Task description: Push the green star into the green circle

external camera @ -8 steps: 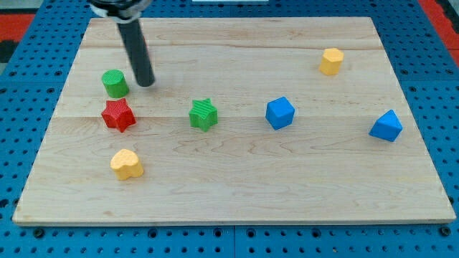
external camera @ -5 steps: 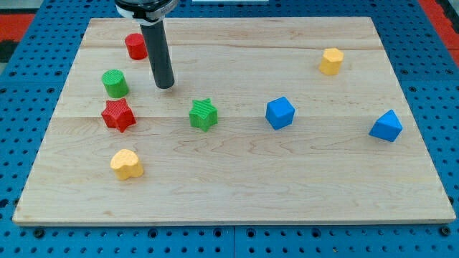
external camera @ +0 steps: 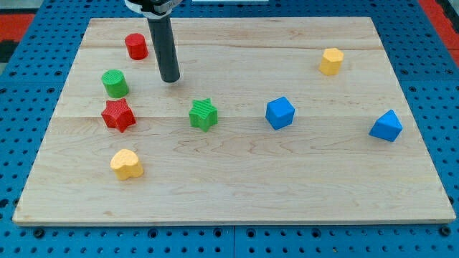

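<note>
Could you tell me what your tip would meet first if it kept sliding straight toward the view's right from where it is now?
Probably nothing: from my tip the way looks free; the yellow block sits slightly higher, the blue cube lower.

Wooden board (external camera: 237,193) on blue pegboard (external camera: 21,107); perhaps red corners.

Single camera, raised, looking down at a slant across the wooden board (external camera: 237,186) from its near long edge. Whole board in frame, with blue pegboard (external camera: 29,143) showing on every side. The rod enters from the view's top; no second view.
</note>
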Controlling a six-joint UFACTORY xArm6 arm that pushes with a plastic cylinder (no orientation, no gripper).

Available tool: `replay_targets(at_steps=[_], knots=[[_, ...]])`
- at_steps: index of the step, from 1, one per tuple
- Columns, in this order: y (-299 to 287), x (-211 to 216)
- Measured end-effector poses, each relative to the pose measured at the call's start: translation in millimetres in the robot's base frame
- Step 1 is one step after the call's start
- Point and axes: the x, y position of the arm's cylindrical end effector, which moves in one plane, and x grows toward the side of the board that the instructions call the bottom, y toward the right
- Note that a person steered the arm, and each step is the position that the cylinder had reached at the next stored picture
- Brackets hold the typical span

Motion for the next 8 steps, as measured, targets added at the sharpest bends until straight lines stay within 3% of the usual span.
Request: replay_targets(at_steps=[2,3,4,5,6,7,8], knots=[[71,23],[89,59],[41,73],[74,77],[108,117],[58,122],[45,82]])
